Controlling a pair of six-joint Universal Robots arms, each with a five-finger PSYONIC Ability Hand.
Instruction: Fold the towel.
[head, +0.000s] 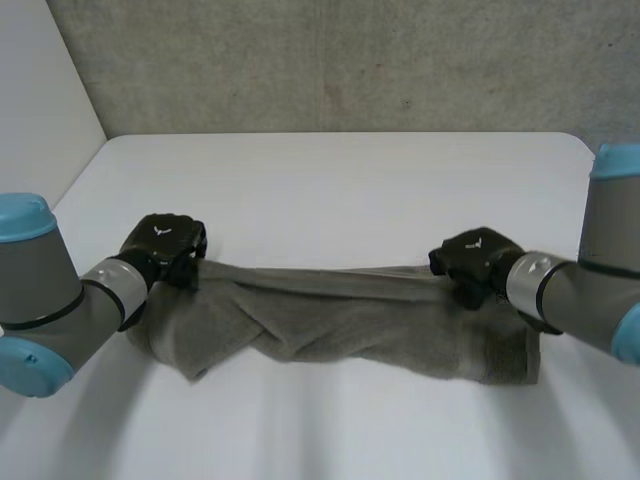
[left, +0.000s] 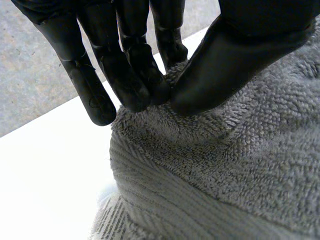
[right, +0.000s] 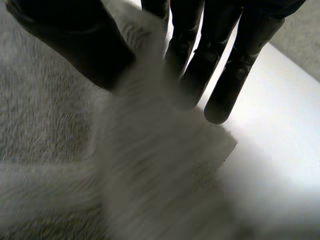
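Note:
A grey towel (head: 340, 325) lies bunched in a long band across the table's front, its far edge pulled into a straight line between my two hands. My left hand (head: 165, 245) is at the towel's left end. In the left wrist view its fingertips (left: 142, 92) and thumb (left: 220, 60) pinch a fold of the towel (left: 240, 165). My right hand (head: 478, 260) is at the right end. In the right wrist view the towel (right: 150, 170) runs up between the thumb (right: 75, 45) and the fingers (right: 200, 70), which close on it.
The white table (head: 340, 190) stretches open behind the towel up to a grey wall (head: 340, 60). Both forearms lie low at the front corners, the left arm (head: 50, 300) and the right arm (head: 590, 290).

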